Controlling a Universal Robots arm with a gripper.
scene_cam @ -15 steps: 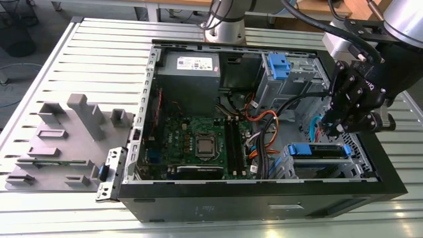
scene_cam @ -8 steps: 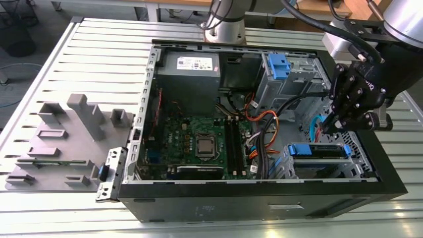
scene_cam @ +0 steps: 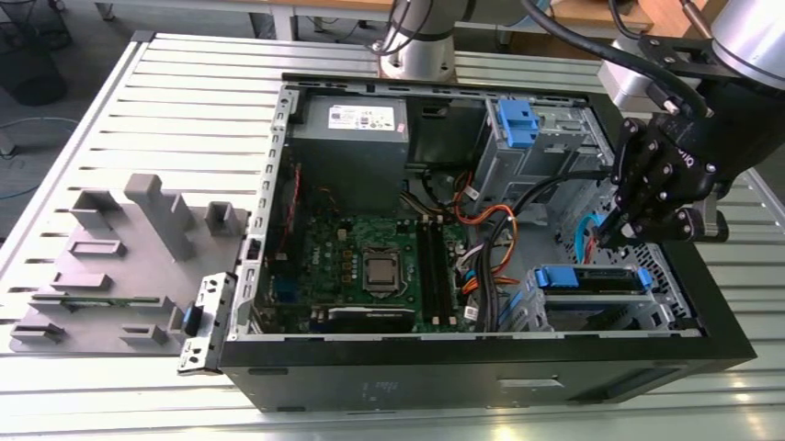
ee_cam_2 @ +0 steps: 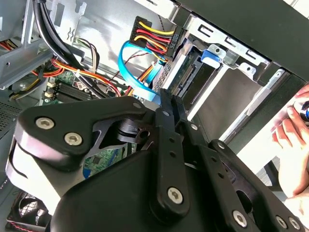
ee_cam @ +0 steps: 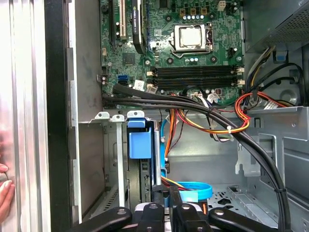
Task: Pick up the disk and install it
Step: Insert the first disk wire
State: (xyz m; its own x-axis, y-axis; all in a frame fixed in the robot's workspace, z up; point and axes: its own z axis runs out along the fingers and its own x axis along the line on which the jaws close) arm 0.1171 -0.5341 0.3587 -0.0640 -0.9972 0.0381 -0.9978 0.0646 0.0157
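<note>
Silver-grey hard disk in blue plastic bracket, seated in bay, lower right of exterior view. Probably stiff, dense, shock-sensitive; grip bracket edges. Black end effector just above, fingers narrow, holding something by the blue cable.

An open computer case lies on the table, a parts fixture beside it at the exterior view's left. In the case's near corner at the exterior view's right, the disk sits in a bay.
</note>
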